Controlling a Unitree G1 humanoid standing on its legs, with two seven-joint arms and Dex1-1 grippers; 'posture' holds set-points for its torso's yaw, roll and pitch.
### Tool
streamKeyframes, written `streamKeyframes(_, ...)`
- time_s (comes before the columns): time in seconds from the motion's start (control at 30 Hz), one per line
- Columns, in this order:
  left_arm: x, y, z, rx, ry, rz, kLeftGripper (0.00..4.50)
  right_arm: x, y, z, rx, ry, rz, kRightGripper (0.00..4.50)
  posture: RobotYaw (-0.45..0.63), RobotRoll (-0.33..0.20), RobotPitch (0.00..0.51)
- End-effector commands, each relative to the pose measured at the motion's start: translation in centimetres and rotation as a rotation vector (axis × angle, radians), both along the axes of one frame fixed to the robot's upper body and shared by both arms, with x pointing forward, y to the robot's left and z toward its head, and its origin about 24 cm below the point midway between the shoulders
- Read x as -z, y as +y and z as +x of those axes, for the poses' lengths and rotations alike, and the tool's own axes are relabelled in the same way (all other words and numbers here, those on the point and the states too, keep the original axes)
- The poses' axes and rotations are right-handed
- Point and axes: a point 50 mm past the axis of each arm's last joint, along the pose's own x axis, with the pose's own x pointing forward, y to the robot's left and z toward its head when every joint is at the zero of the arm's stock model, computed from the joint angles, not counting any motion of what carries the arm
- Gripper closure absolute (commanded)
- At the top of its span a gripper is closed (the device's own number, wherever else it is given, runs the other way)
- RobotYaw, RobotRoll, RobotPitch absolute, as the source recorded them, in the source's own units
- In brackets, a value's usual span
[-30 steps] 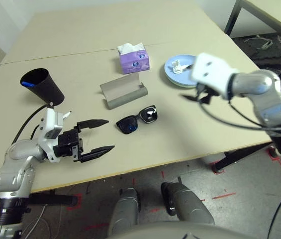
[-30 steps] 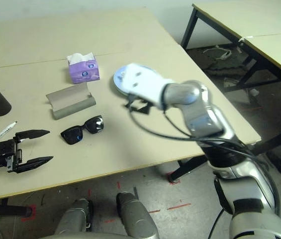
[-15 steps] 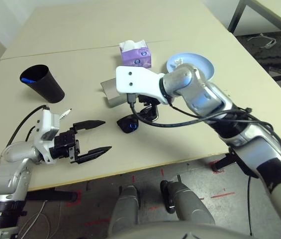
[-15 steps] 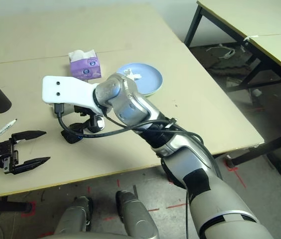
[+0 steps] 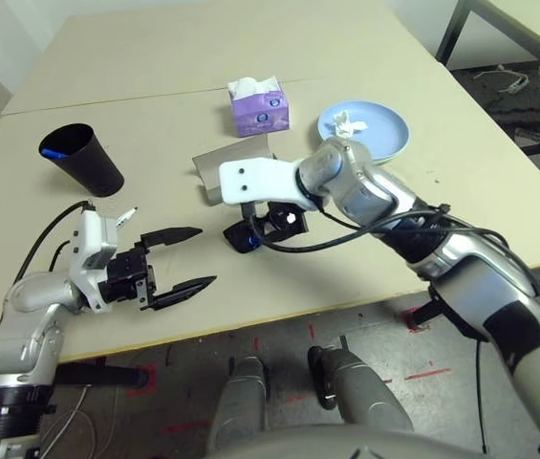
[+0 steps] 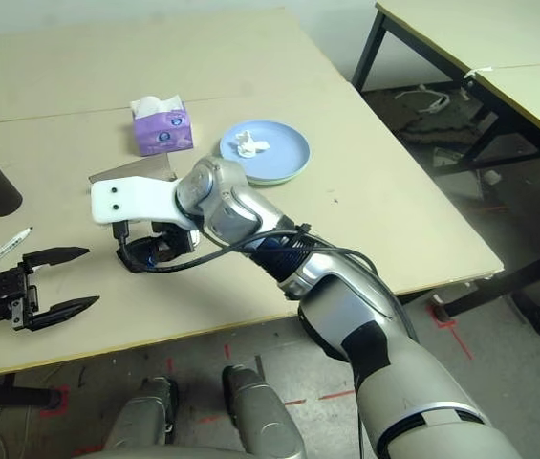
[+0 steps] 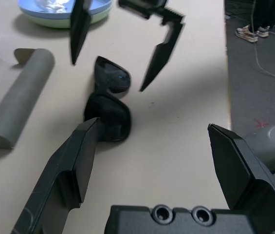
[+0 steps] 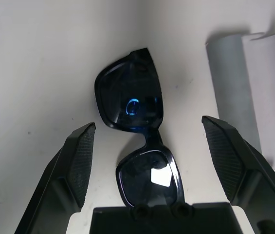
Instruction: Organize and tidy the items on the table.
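Right gripper point(image 8: 147, 161) hangs over the black sunglasses point(image 8: 137, 141), fingers spread wide, one on each side of the frame, touching nothing. Sunglasses lie flat on the table point(image 5: 365, 244) directly beneath me. Grey oblong case point(image 5: 214, 170) just beyond them. My left gripper point(image 5: 185, 258) hovers off to the side, fingers also apart, empty, pointing toward the sunglasses.
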Motion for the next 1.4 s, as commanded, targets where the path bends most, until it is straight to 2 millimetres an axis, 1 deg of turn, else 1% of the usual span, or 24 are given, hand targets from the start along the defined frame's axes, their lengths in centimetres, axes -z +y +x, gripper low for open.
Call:
streamKeyframes(0.03,0.1,-0.1,-0.2,-0.018,0.009,-0.016,0.00,0.7,0.3,0.0,-0.039,-0.019,-0.041,0.02,-0.03,0.000,0.169)
streamKeyframes(0.2,0.0,0.1,-0.5,-0.031,0.005,-0.011,0.00,1.0,0.5,0.6,-0.048,-0.031,-0.047,0.02,-0.02,0.000,0.168)
streamKeyframes(0.33,0.1,0.0,-0.7,-0.034,0.005,-0.008,0.00,1.5,0.1,1.0,-0.055,-0.038,-0.078,0.02,-0.01,0.000,0.168)
streamKeyframes(0.53,0.3,-0.2,-0.8,-0.030,0.008,-0.007,0.00,1.7,-0.2,1.4,-0.048,-0.038,-0.088,0.02,-0.01,0.000,0.173)
streamKeyframes(0.77,0.4,-0.1,-0.7,-0.028,0.012,0.000,0.00,2.3,-1.0,1.6,-0.036,-0.026,-0.113,0.02,-0.02,0.000,0.174)
streamKeyframes(0.97,0.3,0.0,-0.5,-0.021,0.009,0.008,0.00,2.0,-0.5,1.5,-0.039,-0.033,-0.095,0.02,-0.02,0.000,0.170)
streamKeyframes(1.07,0.3,0.0,-0.6,-0.019,0.010,0.010,0.00,2.0,-0.3,1.3,-0.055,-0.032,-0.091,0.64,-0.01,0.000,0.173)
streamKeyframes(1.2,0.5,-0.2,-0.8,-0.017,0.010,0.008,0.00,2.3,-0.3,1.0,-0.066,-0.022,-0.091,2.01,-0.01,0.000,0.171)
streamKeyframes(1.23,0.5,-0.3,-0.9,-0.017,0.010,0.007,0.00,2.3,-0.3,0.9,-0.068,-0.019,-0.091,2.44,0.00,0.000,0.170)
streamKeyframes(1.27,0.5,-0.3,-1.0,-0.017,0.010,0.005,0.00,2.3,-0.3,0.9,-0.069,-0.014,-0.089,2.75,0.00,0.000,0.169)
streamKeyframes(1.33,0.5,-0.4,-1.0,-0.018,0.006,0.001,0.00,2.2,-0.4,0.8,-0.072,-0.005,-0.081,3.41,0.00,0.000,0.166)
streamKeyframes(1.4,0.4,-0.4,-1.0,-0.021,-0.001,-0.003,0.00,1.9,-0.4,0.6,-0.082,0.007,-0.071,4.20,0.01,0.000,0.164)
